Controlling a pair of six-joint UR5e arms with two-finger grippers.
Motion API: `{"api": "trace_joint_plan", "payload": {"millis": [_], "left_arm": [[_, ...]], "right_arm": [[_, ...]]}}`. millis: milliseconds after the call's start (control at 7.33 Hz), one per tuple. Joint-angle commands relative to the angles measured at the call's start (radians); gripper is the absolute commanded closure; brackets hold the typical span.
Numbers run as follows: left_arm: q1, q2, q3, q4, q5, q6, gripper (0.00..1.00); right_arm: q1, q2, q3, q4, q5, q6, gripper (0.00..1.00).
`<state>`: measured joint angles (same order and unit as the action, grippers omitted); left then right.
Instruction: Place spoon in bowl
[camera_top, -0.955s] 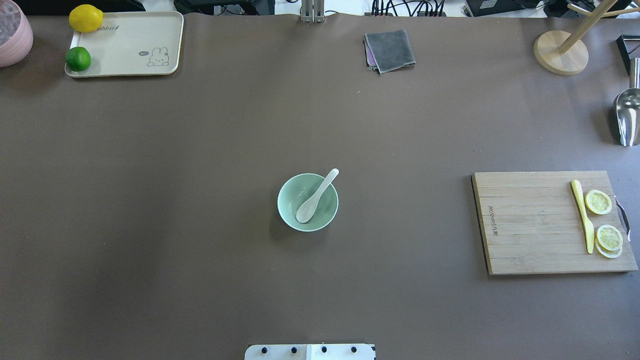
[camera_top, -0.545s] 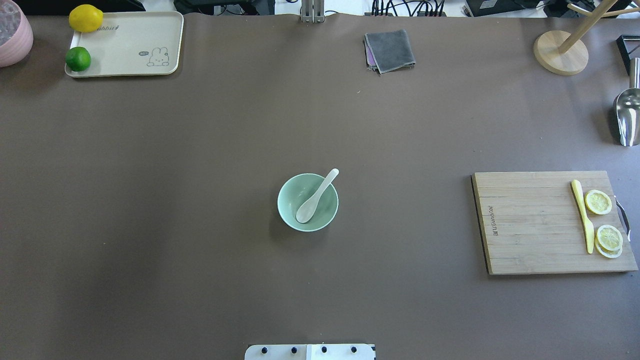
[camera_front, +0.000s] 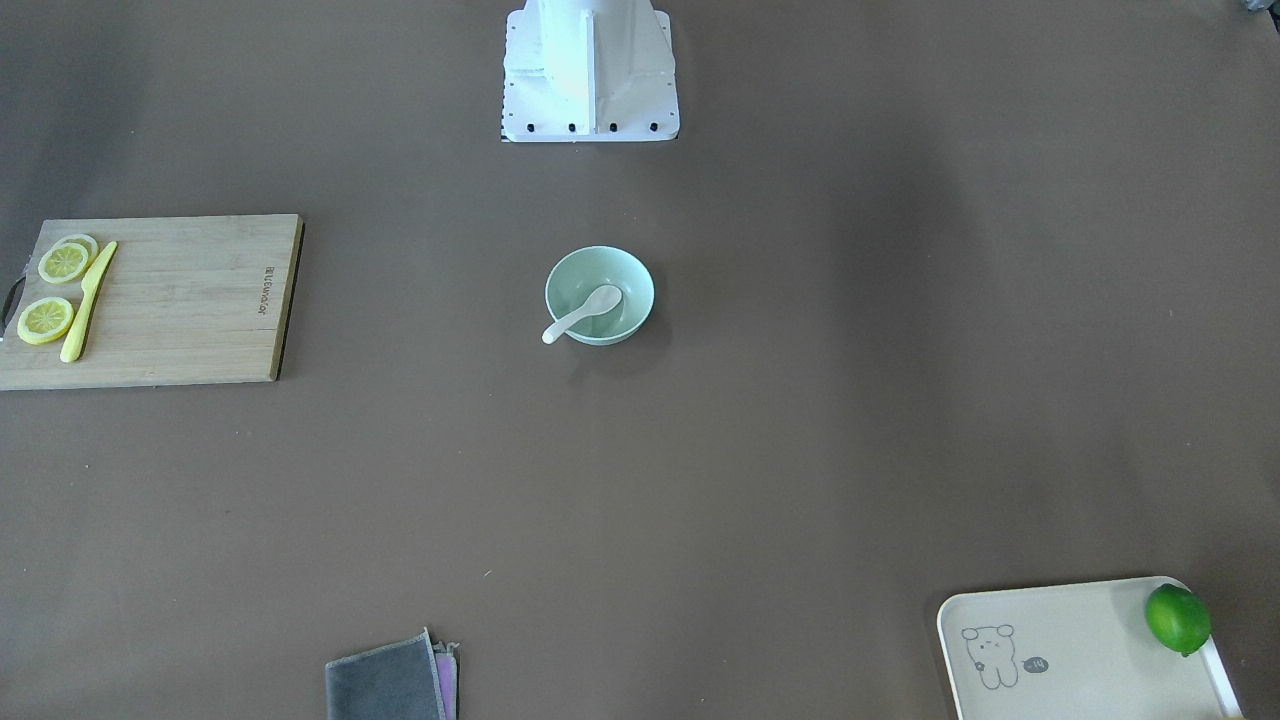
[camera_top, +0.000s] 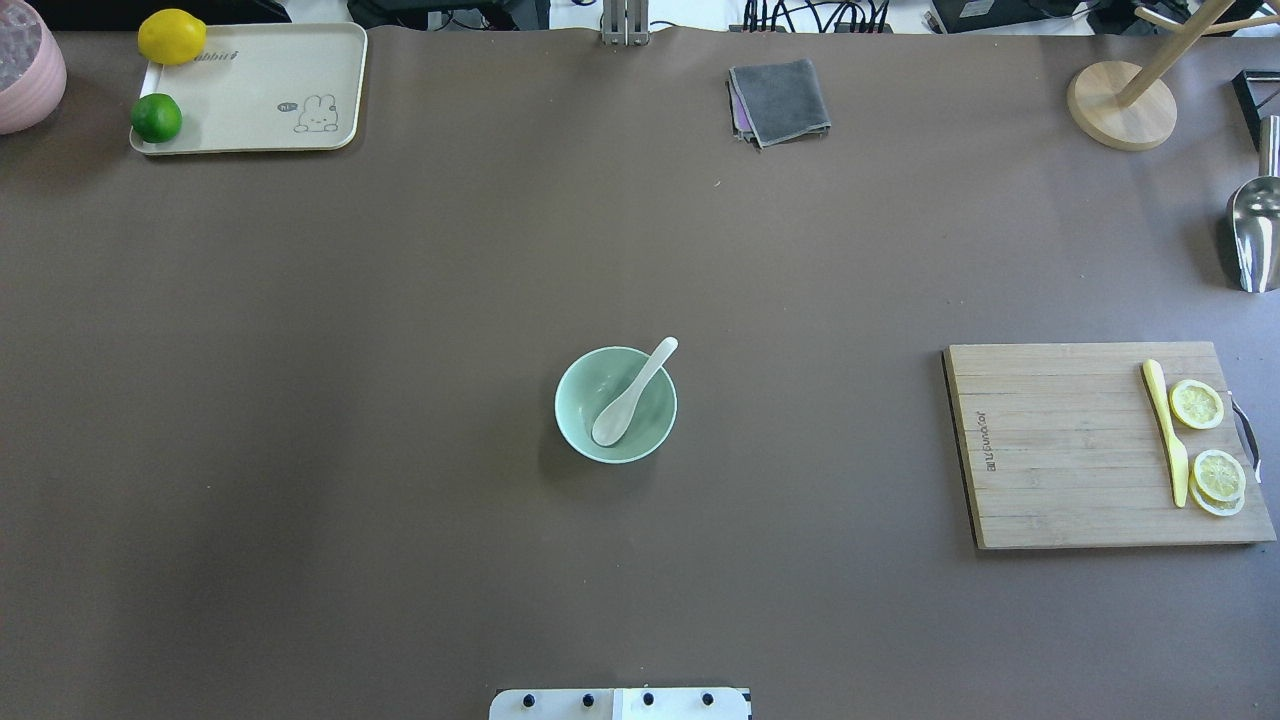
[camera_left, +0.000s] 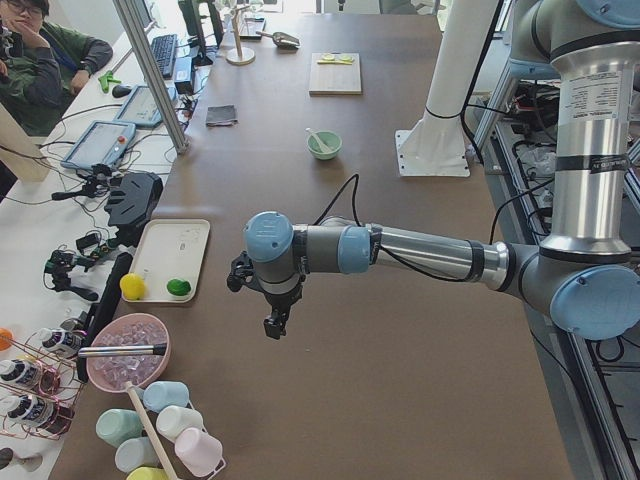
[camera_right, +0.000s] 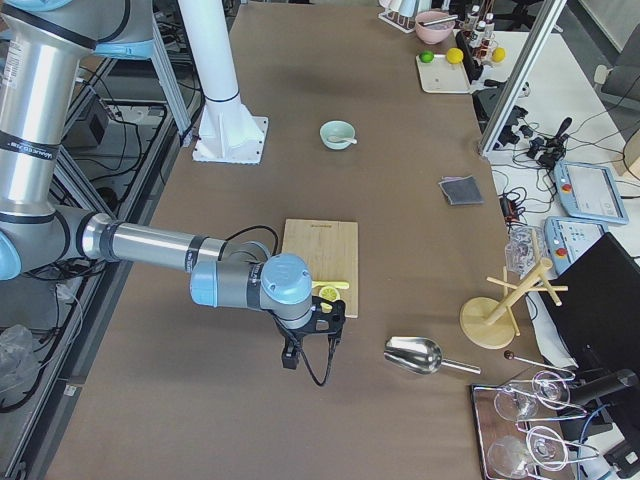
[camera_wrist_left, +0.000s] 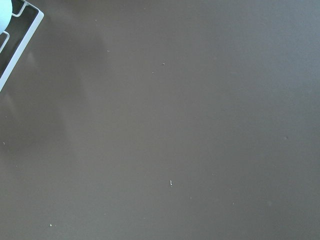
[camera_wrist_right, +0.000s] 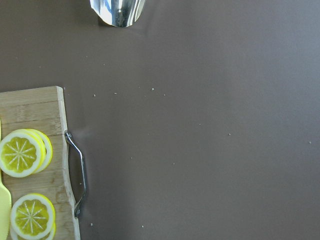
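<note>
Spoon (camera_top: 625, 400): glossy white, scoop down inside the bowl (camera_top: 578, 395), handle resting on the rim and sticking out past it, pointing away from the robot and to its right. Bowl: pale mint green, upright on the table (camera_top: 400, 400) near the middle, well apart from everything else.

Writing:
- Cream tray (camera_top: 260, 100), far left corner: letters "abbit" along the top edge, the start hidden by the lemon (camera_top: 171, 36). A drawn rabbit has a small speech bubble whose text is too small to read. A lime (camera_top: 156, 117) also sits on the tray.
- Cutting board (camera_top: 1060, 450), robot's right: a brand mark along its inner edge, reading roughly "joyoung" followed by characters too small to make out. It carries the yellow knife (camera_top: 1165, 430) and lemon slices (camera_top: 1197, 404).

Other items: folded grey cloth (camera_top: 780, 100) at the far edge, metal scoop (camera_top: 1255, 235) and wooden stand (camera_top: 1120, 105) at the far right.

Left fingers (camera_left: 273, 325): seen only from the side camera, hanging above bare table at the robot's left end, holding nothing visible. Whether they are spread or closed cannot be told.
Right fingers (camera_right: 290, 358): seen only from the side camera, above the table beside the cutting board's handle end. Their spread likewise cannot be told.

Change against the earlier overhead frames: none. Spoon, bowl and every other item lie exactly as they did, and no arm has entered that view.
</note>
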<state>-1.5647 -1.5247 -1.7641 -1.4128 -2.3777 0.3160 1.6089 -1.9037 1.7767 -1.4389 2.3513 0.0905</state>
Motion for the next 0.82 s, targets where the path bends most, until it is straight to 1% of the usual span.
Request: {"api": "trace_joint_plan", "payload": {"millis": [0, 136, 409, 682], "left_arm": [[0.0, 0.0, 0.0, 0.0, 0.0, 0.0, 0.01], [0.0, 0.0, 0.0, 0.0, 0.0, 0.0, 0.01], [0.0, 0.0, 0.0, 0.0, 0.0, 0.0, 0.01], [0.0, 0.001, 0.0, 0.0, 0.0, 0.0, 0.01]], "right_arm": [[-0.001, 0.0, 0.0, 0.0, 0.005, 0.0, 0.0], [-0.003, 0.0, 0.0, 0.0, 0.005, 0.0, 0.0], [-0.003, -0.002, 0.0, 0.0, 0.045, -0.002, 0.0], [-0.003, -0.002, -0.002, 0.002, 0.043, -0.002, 0.0]]}}
